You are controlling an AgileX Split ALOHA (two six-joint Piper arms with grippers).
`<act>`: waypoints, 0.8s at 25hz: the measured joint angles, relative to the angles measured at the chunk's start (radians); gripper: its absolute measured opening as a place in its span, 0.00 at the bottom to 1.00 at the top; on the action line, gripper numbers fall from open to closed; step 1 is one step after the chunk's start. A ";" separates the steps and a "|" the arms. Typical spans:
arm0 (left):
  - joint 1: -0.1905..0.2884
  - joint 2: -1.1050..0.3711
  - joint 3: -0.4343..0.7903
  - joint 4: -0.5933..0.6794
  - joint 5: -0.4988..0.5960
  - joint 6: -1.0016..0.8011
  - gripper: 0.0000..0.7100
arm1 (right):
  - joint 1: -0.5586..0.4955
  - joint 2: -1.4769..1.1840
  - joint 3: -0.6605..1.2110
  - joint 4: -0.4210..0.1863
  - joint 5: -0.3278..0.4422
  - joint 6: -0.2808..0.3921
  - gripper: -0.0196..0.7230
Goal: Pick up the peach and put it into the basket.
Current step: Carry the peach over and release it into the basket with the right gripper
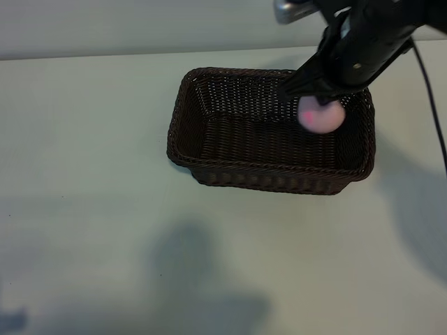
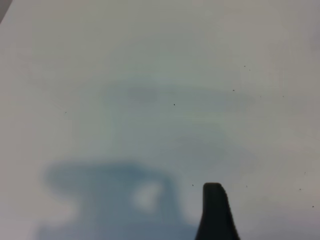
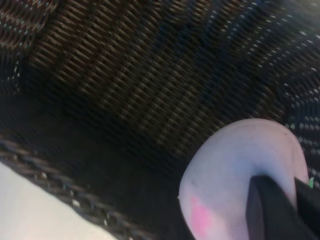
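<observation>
The pale-pink peach point(image 1: 321, 115) hangs over the right end of the dark-brown wicker basket point(image 1: 209, 171), just above its inside. My right gripper point(image 1: 316, 99) reaches down from the upper right and is shut on the peach's top. In the right wrist view the peach point(image 3: 235, 170) fills the lower corner, with a dark finger point(image 3: 267, 210) pressed on it by a green leaf tip, and the basket's woven wall point(image 3: 125, 75) lies behind. Of my left gripper only one dark fingertip point(image 2: 215, 205) shows, over bare table with nothing beside it.
The basket stands near the back edge of the pale table point(image 1: 84, 230). The right arm's black cable point(image 1: 431, 105) trails down at the far right. Arm shadows fall on the table in front of the basket.
</observation>
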 joint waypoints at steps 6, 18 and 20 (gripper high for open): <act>0.000 0.000 0.000 0.000 0.000 0.000 0.70 | 0.000 0.078 0.000 -0.003 -0.076 -0.002 0.08; 0.000 0.000 0.000 0.000 0.000 0.000 0.70 | 0.000 0.187 -0.001 -0.003 -0.133 -0.002 0.08; 0.000 0.000 0.000 0.000 0.000 0.000 0.70 | 0.000 0.193 -0.001 -0.003 -0.133 -0.002 0.08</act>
